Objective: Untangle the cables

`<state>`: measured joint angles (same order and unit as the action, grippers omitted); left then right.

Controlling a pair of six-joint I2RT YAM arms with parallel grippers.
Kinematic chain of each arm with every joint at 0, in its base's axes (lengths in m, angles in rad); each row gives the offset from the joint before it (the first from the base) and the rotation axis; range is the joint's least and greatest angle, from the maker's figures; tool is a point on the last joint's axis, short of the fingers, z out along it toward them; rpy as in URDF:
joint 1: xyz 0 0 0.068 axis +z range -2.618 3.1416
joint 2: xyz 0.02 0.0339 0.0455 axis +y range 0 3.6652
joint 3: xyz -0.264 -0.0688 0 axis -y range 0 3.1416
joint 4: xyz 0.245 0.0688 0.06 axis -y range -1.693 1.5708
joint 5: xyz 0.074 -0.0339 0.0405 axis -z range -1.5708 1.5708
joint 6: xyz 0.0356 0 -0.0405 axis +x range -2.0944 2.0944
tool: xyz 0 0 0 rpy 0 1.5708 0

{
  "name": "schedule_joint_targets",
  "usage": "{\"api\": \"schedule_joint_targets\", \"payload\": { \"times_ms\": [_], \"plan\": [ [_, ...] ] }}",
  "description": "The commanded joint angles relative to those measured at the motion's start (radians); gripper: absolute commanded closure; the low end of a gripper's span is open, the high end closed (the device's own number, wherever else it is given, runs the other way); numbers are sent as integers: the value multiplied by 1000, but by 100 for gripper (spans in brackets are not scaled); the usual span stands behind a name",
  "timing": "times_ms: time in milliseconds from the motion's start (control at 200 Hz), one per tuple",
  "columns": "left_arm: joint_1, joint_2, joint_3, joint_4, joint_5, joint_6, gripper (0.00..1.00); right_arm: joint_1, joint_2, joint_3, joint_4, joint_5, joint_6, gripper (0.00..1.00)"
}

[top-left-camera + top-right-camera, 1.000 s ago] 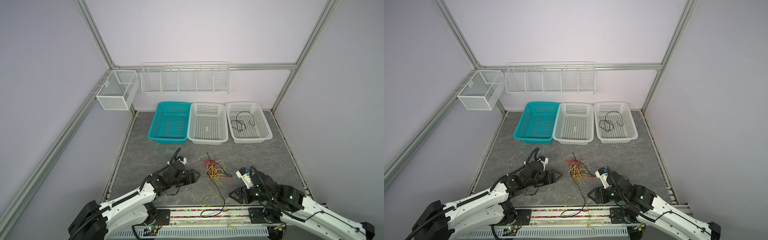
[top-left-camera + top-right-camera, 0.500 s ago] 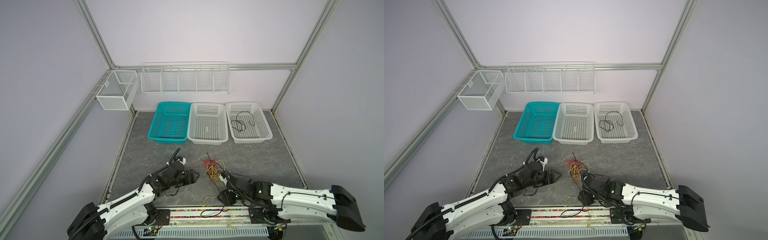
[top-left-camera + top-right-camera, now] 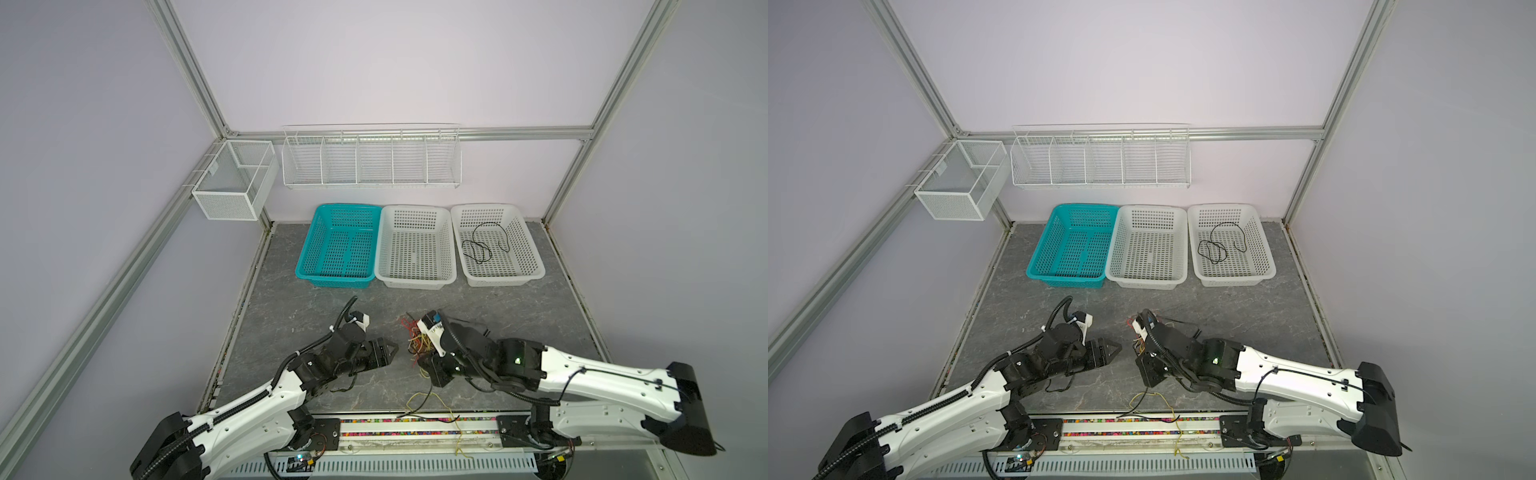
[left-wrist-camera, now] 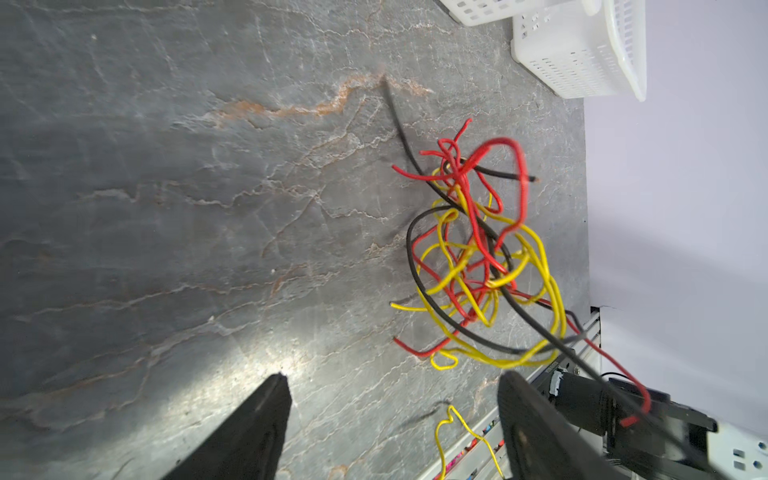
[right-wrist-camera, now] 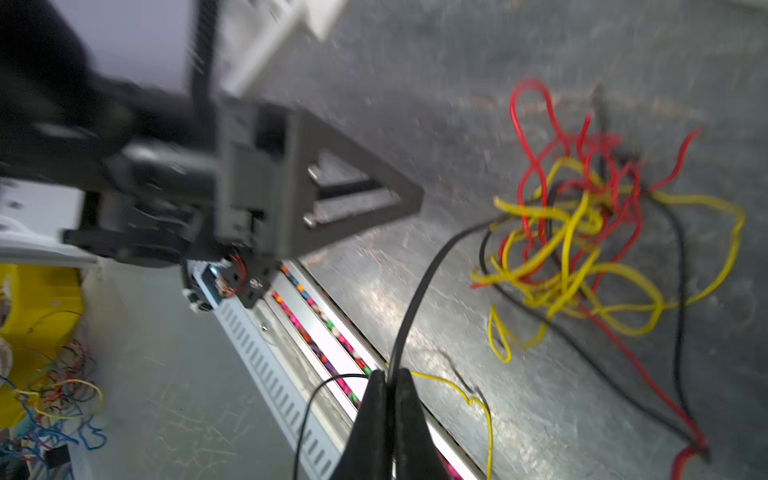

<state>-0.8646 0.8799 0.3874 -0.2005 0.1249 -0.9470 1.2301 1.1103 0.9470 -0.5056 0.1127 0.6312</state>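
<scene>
Top view: one loose black cable (image 3: 482, 245) lies in a white basket (image 3: 505, 280); the red, yellow and black tangle (image 3: 417, 345) sits on the table (image 3: 332, 316), not yet separated.
Left wrist view: left gripper (image 4: 395, 386) empty, jaws apart, near the tangle.
Right wrist view: right gripper (image 5: 388, 380) pinched tight on a black strand (image 5: 415, 291) leading from the tangle.

- In both top views we look down from high over the front edge toward the back wall (image 3: 374, 62), far enough to take in the whole table (image 3: 291, 316), both arms (image 3: 257, 411) and the three baskets (image 3: 415, 249).
- From the left wrist we look close along the tabletop, past that arm's two fingers (image 4: 249, 428), at the cables (image 4: 478, 257).
- From the right wrist we sit nearer still, blurred, facing those cables and the left gripper (image 5: 415, 199).
- Both wrist views share the cables and the front rail (image 5: 266, 374), from opposite sides.
</scene>
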Motion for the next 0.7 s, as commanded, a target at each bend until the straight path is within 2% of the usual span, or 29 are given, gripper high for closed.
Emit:
{"api": "schedule_joint_targets", "payload": {
  "times_ms": [0,480,590,695],
  "plan": [
    [-4,-21,-18,1,-25,-2,20,-18,-25,147,-131,39,-126,93],
    [-4,-3,0,43,2,1,20,-141,150,866,-437,34,-424,93],
    [-2,-4,2,32,-2,2,20,-171,189,992,-505,61,-469,93],
    [-3,-4,0,29,-8,2,20,-259,203,1063,-512,55,-488,93]
  ]
}}
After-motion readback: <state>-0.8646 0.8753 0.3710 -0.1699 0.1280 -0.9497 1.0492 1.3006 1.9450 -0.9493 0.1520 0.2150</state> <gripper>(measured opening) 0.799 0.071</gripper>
